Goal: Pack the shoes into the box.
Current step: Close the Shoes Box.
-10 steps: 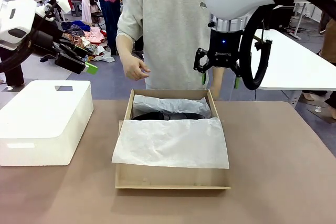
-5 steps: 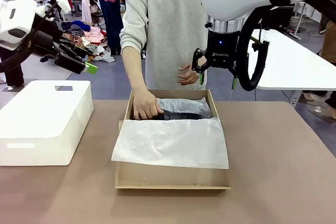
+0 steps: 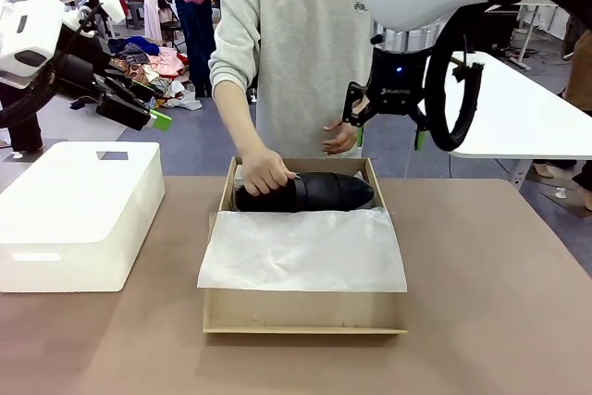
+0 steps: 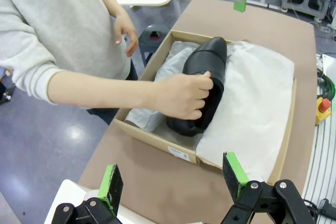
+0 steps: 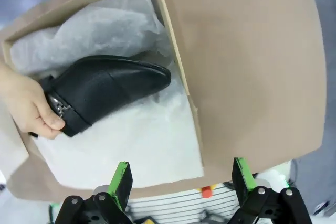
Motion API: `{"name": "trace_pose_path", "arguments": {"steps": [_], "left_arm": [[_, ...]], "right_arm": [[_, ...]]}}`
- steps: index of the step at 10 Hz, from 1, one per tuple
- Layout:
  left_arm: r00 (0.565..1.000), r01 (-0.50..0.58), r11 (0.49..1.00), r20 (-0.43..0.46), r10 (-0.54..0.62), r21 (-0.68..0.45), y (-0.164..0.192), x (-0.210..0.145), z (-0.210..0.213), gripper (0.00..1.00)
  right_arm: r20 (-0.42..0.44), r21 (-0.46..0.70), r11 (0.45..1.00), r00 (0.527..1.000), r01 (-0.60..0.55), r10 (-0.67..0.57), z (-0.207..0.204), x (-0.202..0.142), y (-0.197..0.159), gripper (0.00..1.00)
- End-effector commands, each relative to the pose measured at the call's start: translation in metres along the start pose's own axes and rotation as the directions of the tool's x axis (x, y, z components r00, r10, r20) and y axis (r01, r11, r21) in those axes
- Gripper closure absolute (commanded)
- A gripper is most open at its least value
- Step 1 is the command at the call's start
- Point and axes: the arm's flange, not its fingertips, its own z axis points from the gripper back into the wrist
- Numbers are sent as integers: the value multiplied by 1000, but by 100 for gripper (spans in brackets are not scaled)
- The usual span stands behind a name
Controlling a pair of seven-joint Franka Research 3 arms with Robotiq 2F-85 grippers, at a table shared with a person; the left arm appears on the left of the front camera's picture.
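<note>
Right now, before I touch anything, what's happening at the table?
A person's hand grips a black shoe by its heel end at the far end of the open box, over the white tissue paper, toe toward the robot's right. Neither arm is involved: the left gripper hangs open off to the box's left, the right gripper hangs open above its right side, both empty.

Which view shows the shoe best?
Right wrist view: it looks down on the shoe, toe to buckle in full, only the heel end under the person's hand. Front view gives it side-on, low in the box, hand over the heel end. Left wrist view has the hand across its middle.
</note>
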Motion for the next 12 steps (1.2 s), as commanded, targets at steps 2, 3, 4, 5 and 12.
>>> {"name": "trace_pose_path", "arguments": {"steps": [2, 3, 4, 5, 12], "left_arm": [[1000, 2, 1000, 10, -2, -11, 1, -1, 0, 0], [1000, 2, 1000, 10, -2, -11, 1, -1, 0, 0], [1000, 2, 1000, 10, -2, -11, 1, -1, 0, 0], [1000, 2, 1000, 10, -2, -11, 1, -1, 0, 0], [1000, 2, 1000, 10, -2, -11, 1, -1, 0, 0]], "right_arm": [[-3, 74, 958, 960, -278, 279, 10, 3, -70, 0], [18, 142, 910, 920, -389, 391, 11, 6, -89, 0], [73, 204, 840, 863, -504, 500, 8, 10, -106, 0], [78, 201, 800, 824, -565, 562, 2, 16, -123, 0], [249, 181, 527, 557, -831, 792, -30, 32, -197, 59]]}}
